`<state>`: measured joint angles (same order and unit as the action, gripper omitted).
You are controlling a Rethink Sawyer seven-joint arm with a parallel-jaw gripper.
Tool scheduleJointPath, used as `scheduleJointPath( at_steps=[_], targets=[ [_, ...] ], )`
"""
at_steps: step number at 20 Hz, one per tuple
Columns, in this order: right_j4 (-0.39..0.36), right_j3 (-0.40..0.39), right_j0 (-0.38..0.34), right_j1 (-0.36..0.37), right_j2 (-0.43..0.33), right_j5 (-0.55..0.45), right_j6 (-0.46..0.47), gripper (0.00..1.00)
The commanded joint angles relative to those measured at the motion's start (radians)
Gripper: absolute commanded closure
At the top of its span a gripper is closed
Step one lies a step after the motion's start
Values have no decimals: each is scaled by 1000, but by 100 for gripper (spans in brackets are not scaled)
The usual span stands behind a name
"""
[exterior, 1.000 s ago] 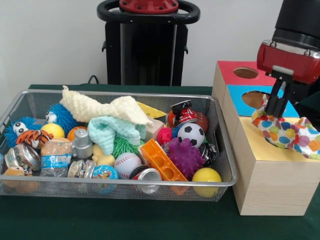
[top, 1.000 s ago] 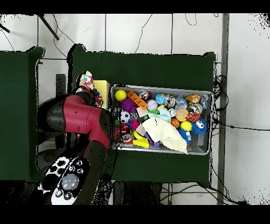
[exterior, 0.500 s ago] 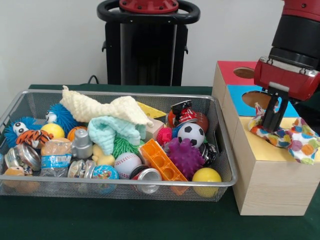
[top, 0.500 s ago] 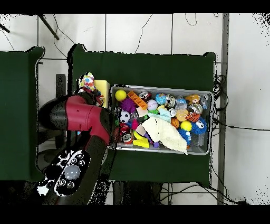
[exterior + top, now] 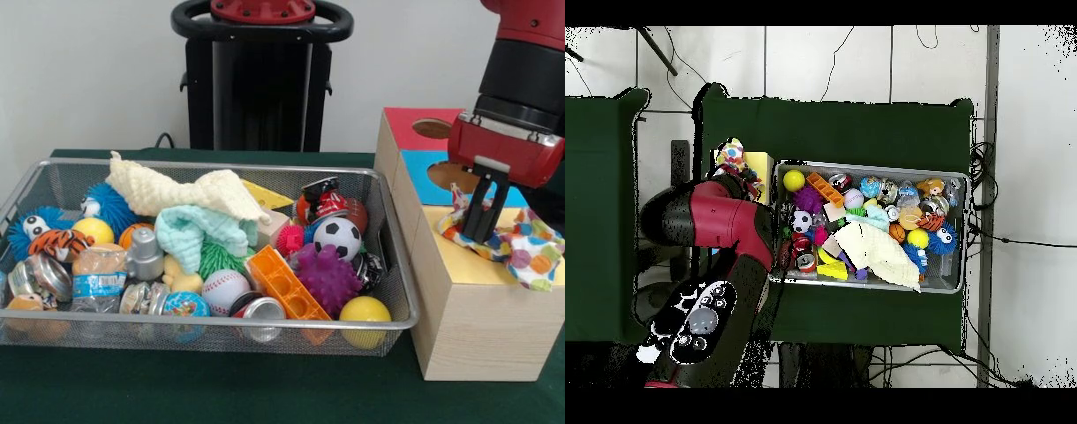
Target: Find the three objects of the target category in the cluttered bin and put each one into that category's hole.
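Note:
A polka-dot cloth lies bunched over the yellow section of the wooden box, right of the bin. My gripper points down at a slant into the middle of it, fingers close together and shut on the fabric, which spreads out around them. The hole in the yellow section is hidden under the cloth. In the overhead view the same cloth shows just beyond the red arm; the gripper itself is hidden there. A cream cloth and a mint cloth lie on top of the clutter in the wire bin.
The box also has a blue section and a red section with a round hole. The bin holds several balls, an orange brick, cans, a plastic bottle and spiky toys. The bin sits on dark green cloth.
The gripper has come down over the yellow section, carrying the polka-dot cloth lower so it is flattened and spread on the box top.

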<state>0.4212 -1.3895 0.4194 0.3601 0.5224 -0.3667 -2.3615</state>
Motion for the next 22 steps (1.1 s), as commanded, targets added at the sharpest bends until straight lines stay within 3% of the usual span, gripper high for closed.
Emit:
scheduleJointPath(
  at_steps=[1,6,9,16,22],
  targets=[
    [9,-27,-34,-43,-179,10,-122,100],
    [28,3,-26,-77,-191,24,-146,100],
    [27,0,-58,-86,-252,53,-117,100],
    [45,29,-63,-110,-306,80,-133,100],
    [52,70,-50,-179,-318,115,-146,100]
  ],
)
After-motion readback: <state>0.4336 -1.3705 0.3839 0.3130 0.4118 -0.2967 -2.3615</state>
